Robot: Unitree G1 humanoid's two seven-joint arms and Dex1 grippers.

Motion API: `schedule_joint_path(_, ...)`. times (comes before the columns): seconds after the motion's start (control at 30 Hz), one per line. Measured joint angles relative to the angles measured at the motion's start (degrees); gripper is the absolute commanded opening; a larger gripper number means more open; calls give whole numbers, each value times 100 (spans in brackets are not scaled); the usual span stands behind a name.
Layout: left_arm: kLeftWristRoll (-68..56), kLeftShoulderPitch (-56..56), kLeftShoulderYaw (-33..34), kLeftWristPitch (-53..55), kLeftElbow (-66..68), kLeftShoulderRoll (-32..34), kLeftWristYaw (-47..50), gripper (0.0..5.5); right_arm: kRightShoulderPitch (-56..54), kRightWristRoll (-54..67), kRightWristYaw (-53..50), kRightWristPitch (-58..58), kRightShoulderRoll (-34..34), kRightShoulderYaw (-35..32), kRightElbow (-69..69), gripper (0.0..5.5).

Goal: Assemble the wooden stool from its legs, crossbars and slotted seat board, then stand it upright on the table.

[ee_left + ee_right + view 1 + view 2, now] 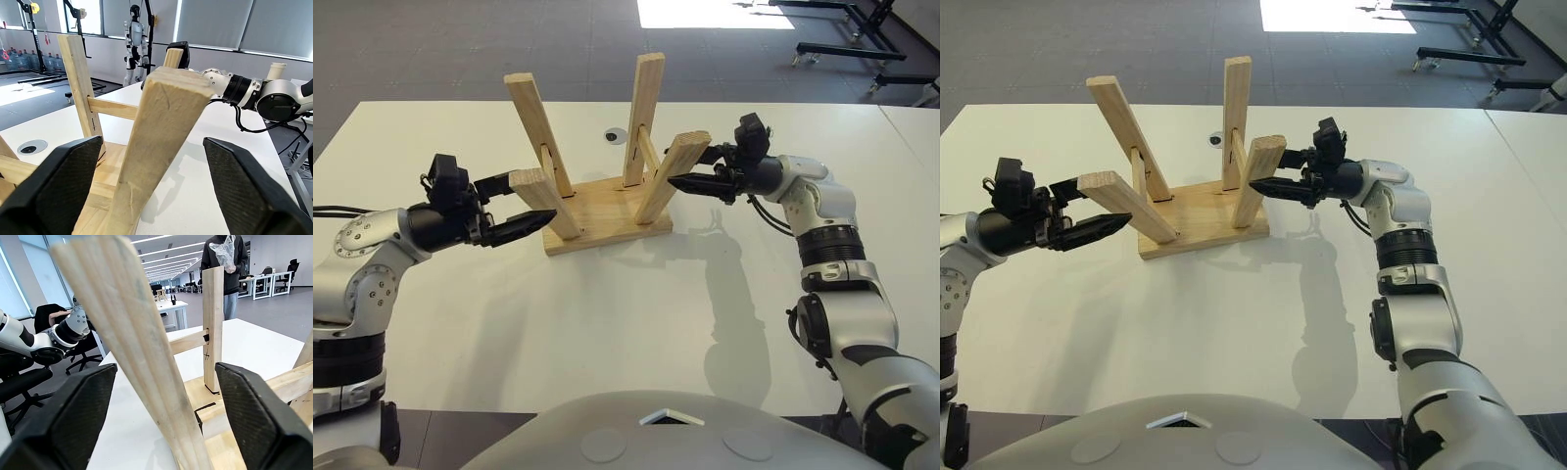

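Note:
The wooden stool rests upside down, its seat board (607,223) flat on the white table (626,323) and its four legs pointing up, joined by crossbars (649,149). My left gripper (530,201) is open and straddles the near left leg (548,201). In the left wrist view its fingers (54,191) stand clear on both sides of that leg (156,147). On the other side my right gripper (687,166) is open around the near right leg (671,176). That leg (142,357) runs between its wide-apart pads (73,421).
A small round grommet (615,136) is set in the table just behind the stool. Bare tabletop stretches in front of the stool. Black metal racks (847,49) stand on the floor beyond the far right corner.

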Motion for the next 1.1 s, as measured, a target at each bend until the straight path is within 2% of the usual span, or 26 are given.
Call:
schedule_joint_path(0.23, -97, 37, 36, 92, -154, 12, -8, 220, -34, 22, 1, 23, 0, -8, -34, 177)
schedule_joint_path(0.47, 48, -3, 5, -21, -31, 11, -4, 144, -27, 27, 114, 146, -12, 12, -290, 152)
schedule_joint_path(0.67, -11, 75, 42, 4, -189, 52, -13, 137, 6, 35, 161, 399, -67, 8, -537, 148)
schedule_joint_path(0.83, -499, 172, 183, 588, -433, 299, 6, 137, 304, 299, 31, 1169, -257, 7, -1269, 147)
schedule_joint_path(1.1, -2490, -178, 477, 2313, -389, 666, 552, 137, 428, 1434, -763, 3943, -772, -264, -2469, 147)
